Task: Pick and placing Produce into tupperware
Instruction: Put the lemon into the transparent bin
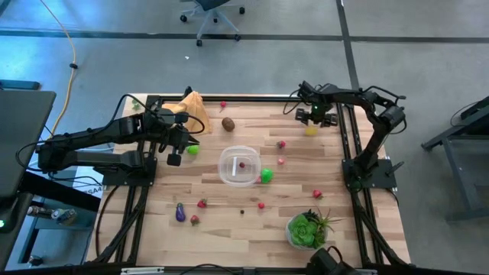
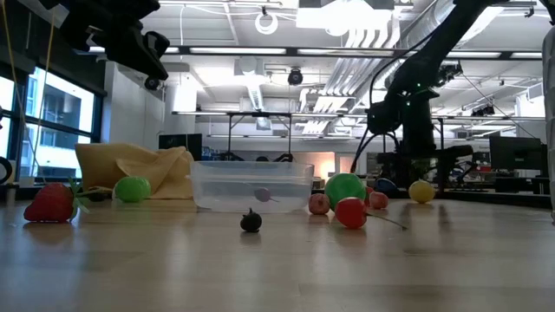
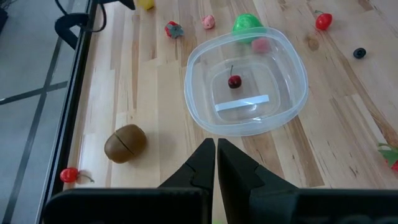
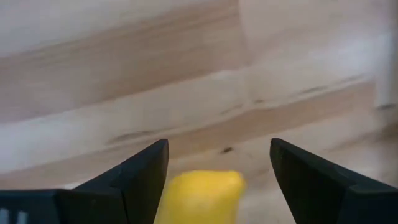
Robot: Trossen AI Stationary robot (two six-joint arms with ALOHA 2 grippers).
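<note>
Right gripper [image 4: 217, 171]: fingers spread wide, poised directly over the yellow lemon [image 4: 200, 196] at the table's [image 1: 229, 221] far right side; nothing gripped.
Left gripper [image 3: 216, 152]: fingers pressed together and empty, hovering on the left of the tupperware [image 3: 247, 84].
Tupperware: mid-table, holding one red cherry [image 3: 234, 81].
Produce: a brown kiwi [image 3: 125, 141] lies just beside the container; a green lime [image 1: 267, 175] sits at its right edge; berries and a purple eggplant [image 1: 180, 212] lie scattered nearer the front.
</note>
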